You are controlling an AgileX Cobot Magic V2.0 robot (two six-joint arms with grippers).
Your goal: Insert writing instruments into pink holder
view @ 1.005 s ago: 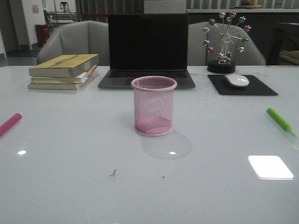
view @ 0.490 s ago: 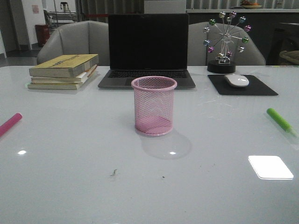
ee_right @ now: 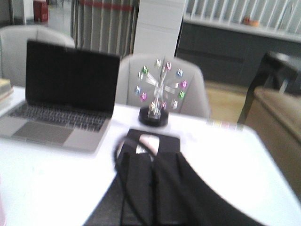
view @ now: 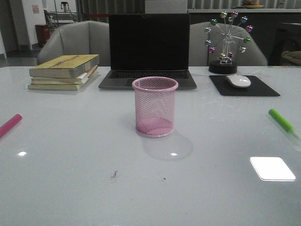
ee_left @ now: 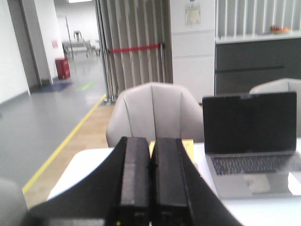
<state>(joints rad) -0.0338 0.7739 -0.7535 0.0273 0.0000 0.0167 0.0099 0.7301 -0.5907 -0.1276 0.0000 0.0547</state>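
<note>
The pink mesh holder [view: 154,106] stands upright and empty at the middle of the white table. A hot pink pen [view: 10,125] lies at the table's left edge, partly cut off by the frame. A lime green pen [view: 281,120] lies near the right edge. Neither arm shows in the front view. In the left wrist view my left gripper [ee_left: 151,141] is shut, its black fingers pressed together with nothing between them. My right gripper [ee_right: 153,157] is likewise shut and empty in the blurred right wrist view. No pen shows in either wrist view.
Behind the holder stands an open laptop [view: 148,47]. A stack of books [view: 64,71] lies at the back left. At the back right are a white mouse [view: 238,81] on a black pad [view: 263,88] and a ferris-wheel ornament [view: 226,42]. Grey chairs stand beyond the table.
</note>
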